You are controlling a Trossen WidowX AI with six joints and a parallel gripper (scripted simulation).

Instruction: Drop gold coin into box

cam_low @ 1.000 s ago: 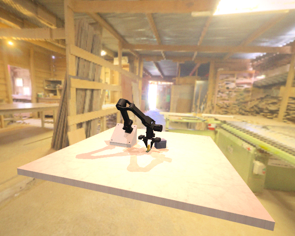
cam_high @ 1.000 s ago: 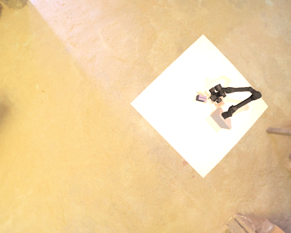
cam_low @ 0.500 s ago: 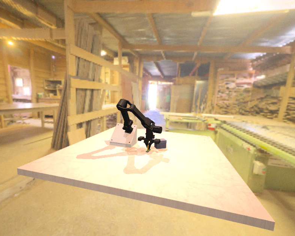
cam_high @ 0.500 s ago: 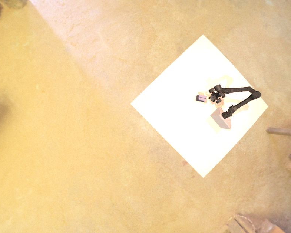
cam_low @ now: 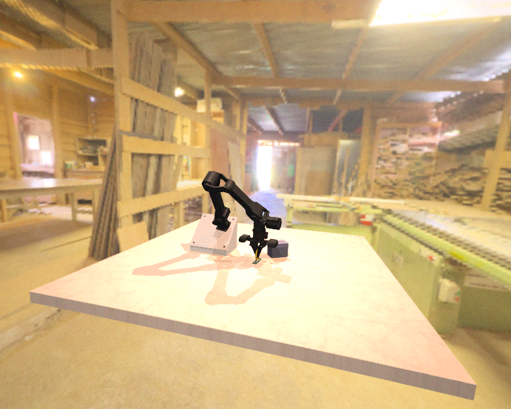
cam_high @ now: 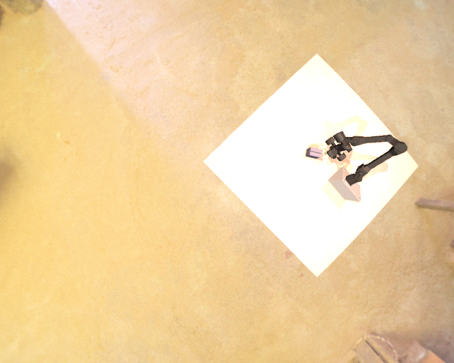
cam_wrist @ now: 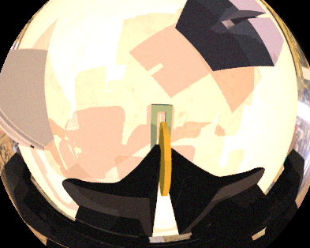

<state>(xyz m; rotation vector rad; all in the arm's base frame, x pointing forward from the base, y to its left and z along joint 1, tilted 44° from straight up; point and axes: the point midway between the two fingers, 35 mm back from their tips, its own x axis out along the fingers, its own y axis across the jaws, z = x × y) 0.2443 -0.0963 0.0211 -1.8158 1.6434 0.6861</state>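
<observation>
Tool point(cam_wrist: 163, 182) clamps one coin point(cam_wrist: 164, 159); one box point(cam_wrist: 228, 26).

Black arm point(cam_low: 240, 200), jaws pinching coin point(cam_low: 256, 255), grey box point(cam_low: 277, 249) beside

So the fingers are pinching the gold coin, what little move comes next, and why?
Probably a small lift straight up. The gripper is shut on the coin, which stands on edge and looks still low in the green holder. It has to come free of that before it can travel to the grey box.
</observation>
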